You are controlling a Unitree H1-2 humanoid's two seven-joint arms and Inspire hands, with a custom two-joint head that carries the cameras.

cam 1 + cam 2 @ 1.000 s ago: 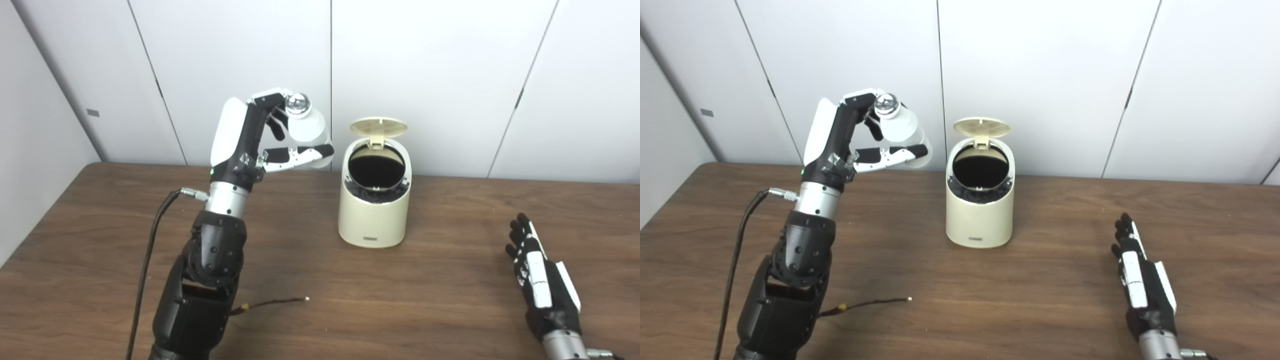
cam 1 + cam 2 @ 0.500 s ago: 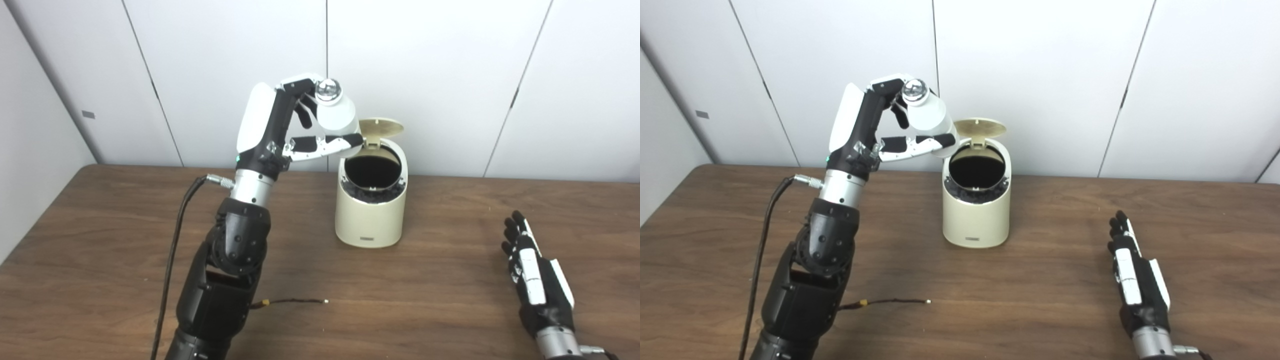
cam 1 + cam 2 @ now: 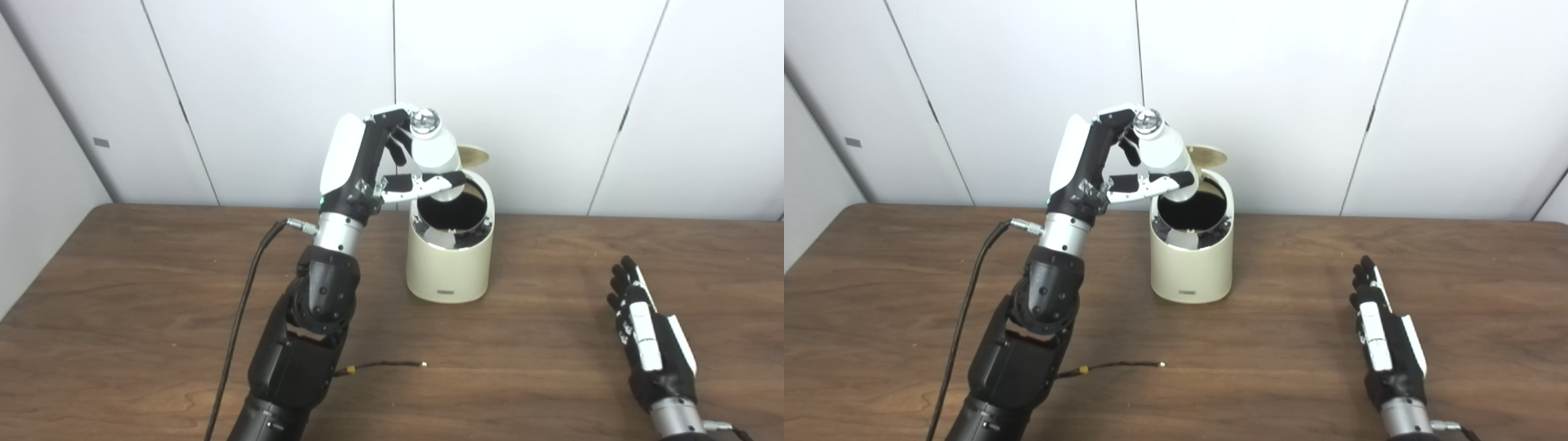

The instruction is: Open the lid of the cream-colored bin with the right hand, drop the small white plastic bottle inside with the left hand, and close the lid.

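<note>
While gripped by the left hand (image 3: 373, 165), the bottle (image 3: 432, 153) overhangs the bin (image 3: 450, 266).

Lighting: bright, even, diffuse; faint soft shadows on the table (image 3: 551, 380). Focus: sharp overall. Glare: small highlight on the bottle's (image 3: 433, 153) shiny cap.

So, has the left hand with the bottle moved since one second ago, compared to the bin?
Yes. The left hand carried the bottle rightward toward the bin; the bottle's lower end now hangs over the bin's opening.

black arms w/ silver wrists, white-shelled black hands, dark cable (image 3: 245, 318) off left wrist
</note>
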